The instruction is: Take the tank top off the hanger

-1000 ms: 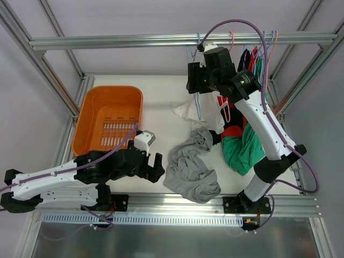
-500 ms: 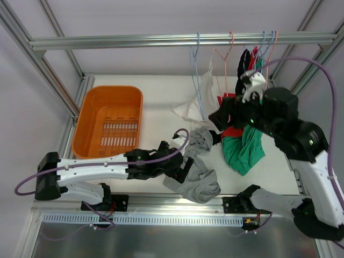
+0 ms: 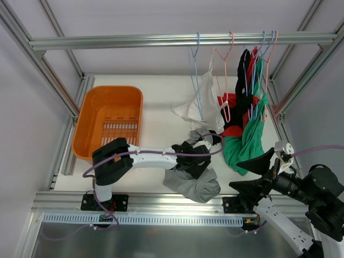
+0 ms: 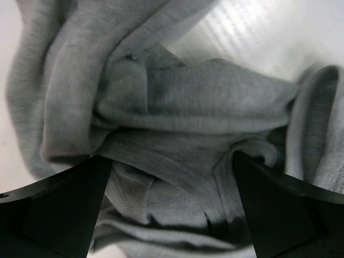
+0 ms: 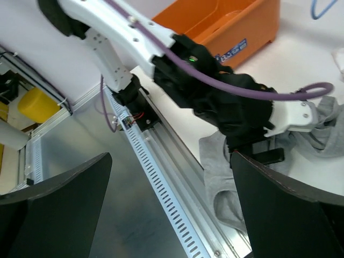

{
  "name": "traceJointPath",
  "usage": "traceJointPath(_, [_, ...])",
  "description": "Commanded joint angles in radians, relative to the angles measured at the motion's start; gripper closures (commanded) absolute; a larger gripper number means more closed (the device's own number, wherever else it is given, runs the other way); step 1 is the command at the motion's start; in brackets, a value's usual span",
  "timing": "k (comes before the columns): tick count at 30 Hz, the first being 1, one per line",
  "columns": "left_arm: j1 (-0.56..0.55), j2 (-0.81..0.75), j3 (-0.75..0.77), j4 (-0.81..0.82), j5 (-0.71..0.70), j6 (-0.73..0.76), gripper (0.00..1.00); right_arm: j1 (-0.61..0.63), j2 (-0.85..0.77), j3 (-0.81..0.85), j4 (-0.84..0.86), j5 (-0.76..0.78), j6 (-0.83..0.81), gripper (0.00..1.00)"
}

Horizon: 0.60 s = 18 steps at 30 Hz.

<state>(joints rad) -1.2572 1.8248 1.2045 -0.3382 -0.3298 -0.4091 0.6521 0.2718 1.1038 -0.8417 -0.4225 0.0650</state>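
Note:
A grey tank top lies crumpled on the white table, off any hanger. My left gripper is pressed down on its upper part. In the left wrist view the gripper is open, with grey fabric bunched between its black fingers. A white garment hangs partly on a pink hanger from the rail. My right gripper is open and empty at the near right, above the table's front edge; it looks down at the left arm.
An orange basket stands at the left, also in the right wrist view. Red, black and green garments hang on several hangers at the right. A blue hanger hangs beside the pink one. A slotted metal rail runs along the front.
My left arm has reached right and set its gripper on the grey tank top. My right arm has moved from the hanging rail to the near right corner.

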Motion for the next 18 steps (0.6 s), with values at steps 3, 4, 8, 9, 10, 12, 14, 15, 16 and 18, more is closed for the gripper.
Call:
traceJointPath(3, [0.015, 0.076, 0.012, -0.001, 0.037, -0.081, 0.02, 0.001, -0.048, -0.015, 0.044, -0.091, 0.039, 0.0])
traceJointPath(4, [0.016, 0.077, -0.009, -0.001, 0.02, -0.1, 0.03, 0.001, -0.054, -0.016, 0.043, -0.09, 0.039, 0.01])
traceJointPath(8, [0.013, 0.048, -0.063, -0.001, 0.026, -0.158, 0.93, 0.001, -0.094, -0.024, 0.046, -0.085, 0.064, 0.0])
traceJointPath(9, [0.012, 0.009, -0.078, -0.002, 0.022, -0.166, 1.0, 0.001, -0.103, -0.024, 0.046, -0.084, 0.067, 0.01])
traceJointPath(10, [0.007, -0.019, -0.089, -0.01, 0.012, -0.171, 1.0, 0.001, -0.112, -0.022, 0.044, -0.082, 0.068, 0.0])
traceJointPath(12, [0.001, -0.094, -0.126, -0.028, -0.031, -0.197, 1.0, 0.001, -0.132, -0.015, 0.046, -0.078, 0.071, 0.0])
traceJointPath(14, [-0.008, -0.23, -0.137, -0.103, -0.09, -0.233, 1.0, 0.001, -0.14, -0.006, 0.044, -0.076, 0.076, 0.0])
traceJointPath(15, [-0.011, -0.325, -0.131, -0.139, -0.163, -0.249, 1.0, 0.001, -0.143, -0.002, 0.046, -0.072, 0.076, 0.0])
traceJointPath(16, [-0.011, -0.369, -0.125, -0.175, -0.201, -0.266, 1.0, 0.003, -0.144, 0.004, 0.046, -0.07, 0.078, 0.01])
traceJointPath(18, [-0.011, -0.451, -0.082, -0.298, -0.27, -0.298, 1.0, 0.003, -0.144, 0.008, 0.046, -0.062, 0.079, 0.01])
